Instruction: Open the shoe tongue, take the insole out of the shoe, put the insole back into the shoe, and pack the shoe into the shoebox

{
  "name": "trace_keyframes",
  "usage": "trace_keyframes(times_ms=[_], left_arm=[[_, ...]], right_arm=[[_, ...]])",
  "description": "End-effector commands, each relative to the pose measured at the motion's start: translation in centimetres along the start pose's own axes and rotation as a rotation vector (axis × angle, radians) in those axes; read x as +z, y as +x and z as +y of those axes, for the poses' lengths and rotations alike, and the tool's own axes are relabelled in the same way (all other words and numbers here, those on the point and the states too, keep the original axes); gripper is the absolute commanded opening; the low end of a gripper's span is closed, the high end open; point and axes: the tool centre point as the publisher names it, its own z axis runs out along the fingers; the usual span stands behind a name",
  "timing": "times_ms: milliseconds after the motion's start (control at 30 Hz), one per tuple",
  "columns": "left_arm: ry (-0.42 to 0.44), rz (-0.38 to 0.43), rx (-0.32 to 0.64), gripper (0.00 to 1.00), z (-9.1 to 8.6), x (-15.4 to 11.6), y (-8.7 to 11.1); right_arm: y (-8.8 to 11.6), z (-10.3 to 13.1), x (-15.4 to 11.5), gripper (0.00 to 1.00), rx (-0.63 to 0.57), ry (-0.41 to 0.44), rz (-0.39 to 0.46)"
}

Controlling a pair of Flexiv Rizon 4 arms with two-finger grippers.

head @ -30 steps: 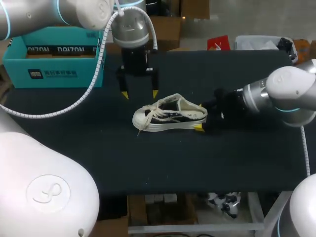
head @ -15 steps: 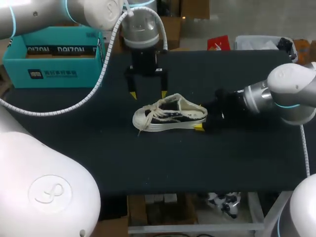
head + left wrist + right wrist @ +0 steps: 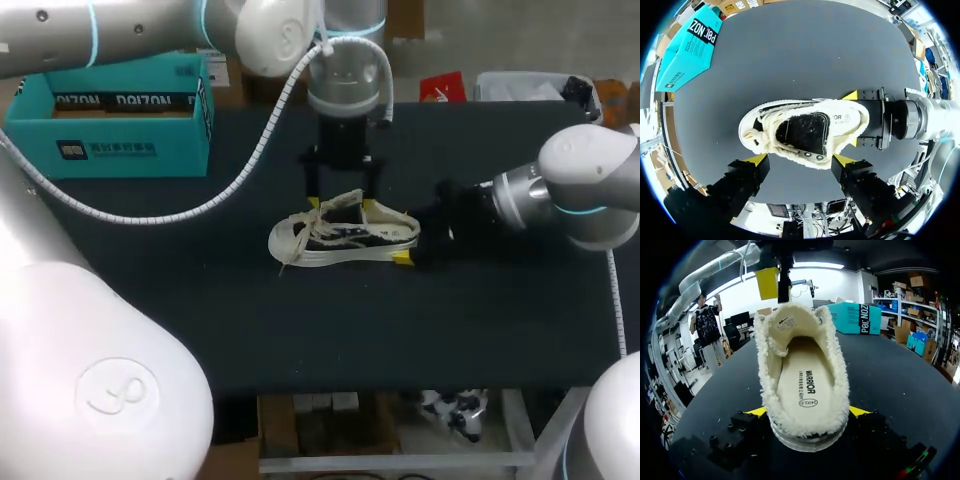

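shoe (image 3: 340, 236) heel clamped, right end effector (image 3: 404, 238)

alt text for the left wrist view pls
A fleecy cream shoe lies on a dark table, straight ahead of the open left pincer. The right pincer grips its heel, and a teal shoebox sits past its toe end.

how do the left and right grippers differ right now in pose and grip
The left gripper points down over the middle of the shoe; the right gripper slants down at its heel. The left gripper is open, gripping nothing; the right gripper clasps the heel from both sides. Both have yellow tips.
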Motion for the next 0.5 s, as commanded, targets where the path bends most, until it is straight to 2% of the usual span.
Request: trace_keyframes(times_ms=[33, 100, 233, 300, 367, 433, 500], left_arm=[[-0.031, -0.104, -0.01, 0.81, -1.4, 0.8, 1.9], [-0.033, -0.121, -0.018, 0.73, -1.5, 1.0, 2.2], [-0.04, -0.154, -0.034, 0.65, -1.9, 1.7, 2.6], [-0.047, -0.178, -0.038, 0.53, -2.0, 2.1, 2.7], [-0.052, -0.193, -0.044, 0.49, -2.1, 2.5, 2.7], [-0.053, -0.196, -0.048, 0.4, -2.1, 2.7, 2.6], [-0.049, -0.193, -0.057, 0.0, -2.1, 2.6, 2.3]], right_arm=[[-0.2, -0.9, 0.4, 0.0, 0.001, -0.002, 0.001], [-0.2, -0.9, 0.4, 0.0, 0.001, -0.002, 0.001], [-0.2, -0.9, 0.4, 0.0, 0.001, -0.002, 0.001], [-0.2, -0.9, 0.4, 0.0, 0.001, -0.002, 0.001], [-0.2, -0.9, 0.4, 0.0, 0.001, -0.002, 0.001], [-0.2, -0.9, 0.4, 0.0, 0.001, -0.002, 0.001], [-0.2, -0.9, 0.4, 0.0, 0.001, -0.002, 0.001]])
